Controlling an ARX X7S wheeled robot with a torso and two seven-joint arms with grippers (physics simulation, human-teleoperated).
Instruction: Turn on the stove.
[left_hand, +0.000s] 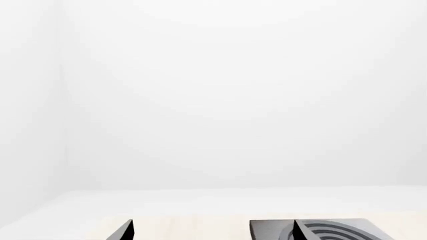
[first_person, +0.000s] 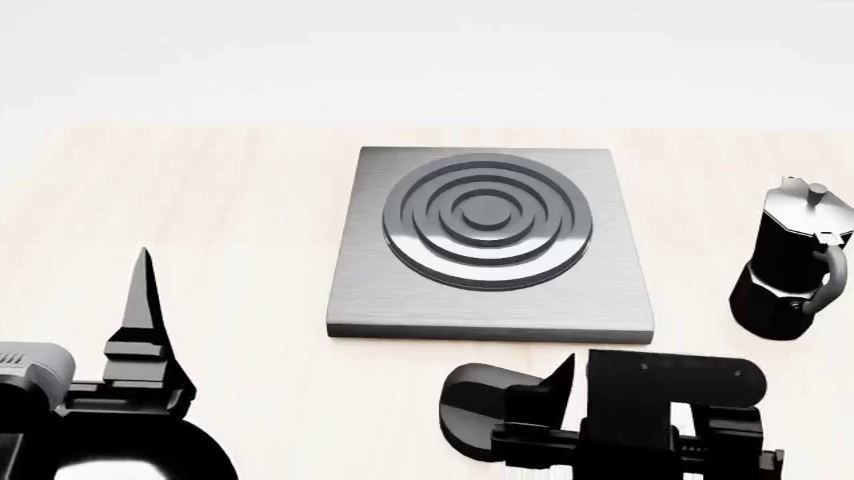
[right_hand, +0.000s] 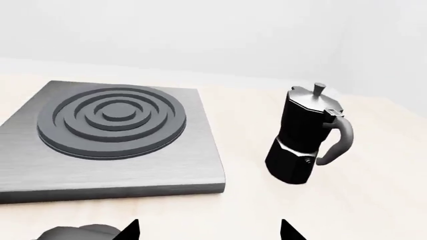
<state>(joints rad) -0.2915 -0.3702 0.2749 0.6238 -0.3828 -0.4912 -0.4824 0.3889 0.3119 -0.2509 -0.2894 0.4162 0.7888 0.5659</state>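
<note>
The stove (first_person: 487, 240) is a flat square dark-grey plate with raised concentric rings in the middle of the pale wooden table. Its round black knob (first_person: 470, 412) sits on the table just in front of the plate. My right gripper (first_person: 617, 380) is open and empty, low over the table, with one fingertip next to the knob's right side. In the right wrist view the gripper (right_hand: 210, 231) shows two spread tips, the knob (right_hand: 73, 233) lies outside them, and the stove (right_hand: 110, 135) is ahead. My left gripper (first_person: 136, 300) hovers at the front left. The left wrist view shows this gripper (left_hand: 210, 231) open, with the stove's corner (left_hand: 270, 231) behind.
A black moka pot (first_person: 794, 265) stands upright on the table to the right of the stove, handle towards me; it also shows in the right wrist view (right_hand: 307, 140). Bare table (first_person: 200, 200) lies left of the stove. A white wall is behind.
</note>
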